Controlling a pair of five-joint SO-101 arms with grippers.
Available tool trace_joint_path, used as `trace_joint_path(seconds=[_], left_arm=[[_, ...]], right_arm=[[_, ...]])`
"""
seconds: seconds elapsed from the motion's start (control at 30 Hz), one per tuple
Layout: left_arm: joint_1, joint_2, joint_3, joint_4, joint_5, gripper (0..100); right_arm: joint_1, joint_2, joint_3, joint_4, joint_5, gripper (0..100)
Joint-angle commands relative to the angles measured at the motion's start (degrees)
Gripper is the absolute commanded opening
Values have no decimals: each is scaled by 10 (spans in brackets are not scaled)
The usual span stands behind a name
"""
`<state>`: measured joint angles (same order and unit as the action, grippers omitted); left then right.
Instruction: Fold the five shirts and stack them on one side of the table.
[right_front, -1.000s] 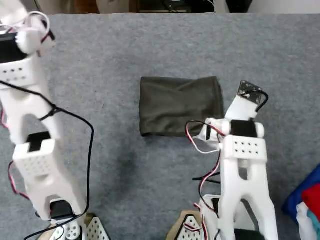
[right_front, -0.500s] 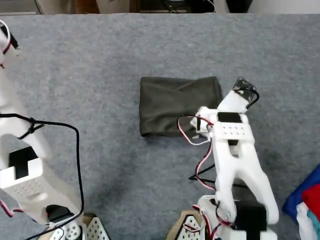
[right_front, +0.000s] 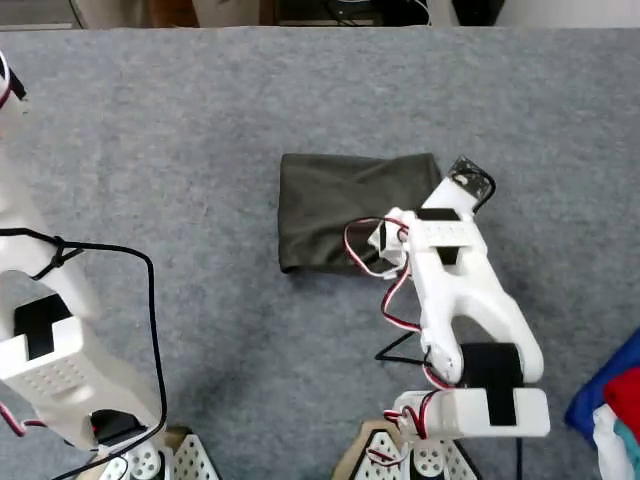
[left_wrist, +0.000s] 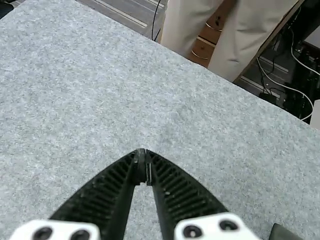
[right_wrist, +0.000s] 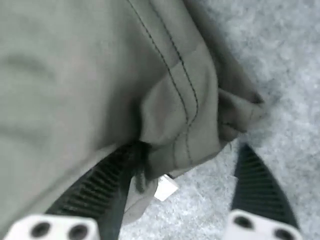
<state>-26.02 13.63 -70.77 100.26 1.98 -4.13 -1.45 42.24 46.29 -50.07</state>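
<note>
Though set right against the folded olive shirt (right_front: 350, 205), has no hold on it yet, speaking of the right gripper (right_wrist: 192, 152): spread wide, with the loose hemmed corner draped over one black finger (right_wrist: 102, 186) and the other finger (right_wrist: 252, 180) on the bare grey table (right_front: 200, 120) just beside the cloth. Shows a small white label (right_wrist: 166, 187) poking out beneath that corner. As for the shirt itself, lies flat near the middle of the table, met by the right arm (right_front: 460, 290) at its right-hand edge. As for the left gripper (left_wrist: 143, 167): pressed fully together, tips touching, nothing between them, above bare table, with the left arm (right_front: 45, 340) at the table's left side, well apart from the shirt. Leaves a heap of coloured clothes (right_front: 612, 405) at the near right corner, apart from both arms
</note>
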Motion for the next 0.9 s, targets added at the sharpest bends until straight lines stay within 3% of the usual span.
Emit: trace_joint_path(seconds=[0.0,0.13,0.47,0.87], left_arm=[[-7,-25,1,5,-3,19],[-7,-25,1,5,-4,19],[-33,-21,1,5,-4,19],[-42,-22,1,5,-28,19]], right_arm=[[-7,6,-24,-6,2,156],[-7,6,-24,-7,2,4],[17,-2,-31,-2,5,5],[258,-255,-103,123,144,4]])
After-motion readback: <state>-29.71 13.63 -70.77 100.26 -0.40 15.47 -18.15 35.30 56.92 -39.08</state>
